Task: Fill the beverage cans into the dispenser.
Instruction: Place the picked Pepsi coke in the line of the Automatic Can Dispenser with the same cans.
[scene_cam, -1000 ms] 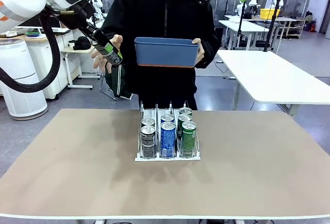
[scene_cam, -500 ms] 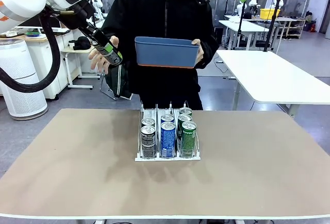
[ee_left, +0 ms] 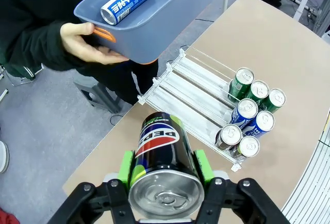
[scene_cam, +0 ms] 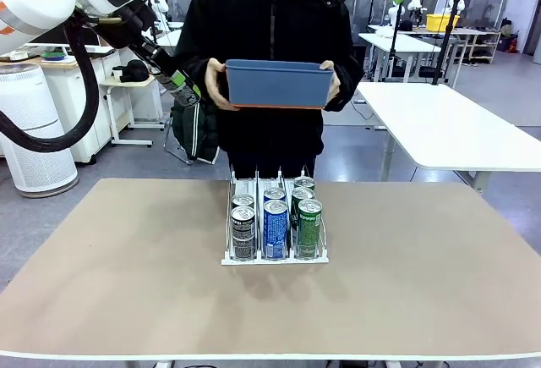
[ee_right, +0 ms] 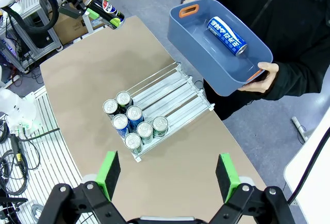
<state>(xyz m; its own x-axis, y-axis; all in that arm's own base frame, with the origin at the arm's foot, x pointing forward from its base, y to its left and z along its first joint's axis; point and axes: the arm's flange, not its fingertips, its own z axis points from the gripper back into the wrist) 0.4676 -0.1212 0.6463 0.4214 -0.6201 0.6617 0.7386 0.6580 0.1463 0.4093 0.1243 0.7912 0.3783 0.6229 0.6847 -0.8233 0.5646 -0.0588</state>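
My left gripper [scene_cam: 182, 90] hangs high at the far left, shut on a black-and-blue can [ee_left: 161, 152] that points out along the fingers. The white dispenser [scene_cam: 245, 184] stands mid-table with several cans at its near end: black-and-silver [scene_cam: 243, 233], blue [scene_cam: 275, 228] and green [scene_cam: 309, 226]. The far stretch of its lanes [ee_left: 180, 87] is bare. One more blue can [ee_right: 227, 35] lies in the blue bin [scene_cam: 277, 83] that the person holds with both hands. High over the table, my right gripper [ee_right: 167, 177] stands open with nothing in it.
The person stands at the far edge of the table [scene_cam: 127, 283], right behind the dispenser. A white table [scene_cam: 448, 131] stands beyond at the right, and a white cylinder unit [scene_cam: 34, 131] on the floor at the left.
The person's hand has left the can in my left gripper and gone to the bin, which both hands now hold. Neither arm has moved.
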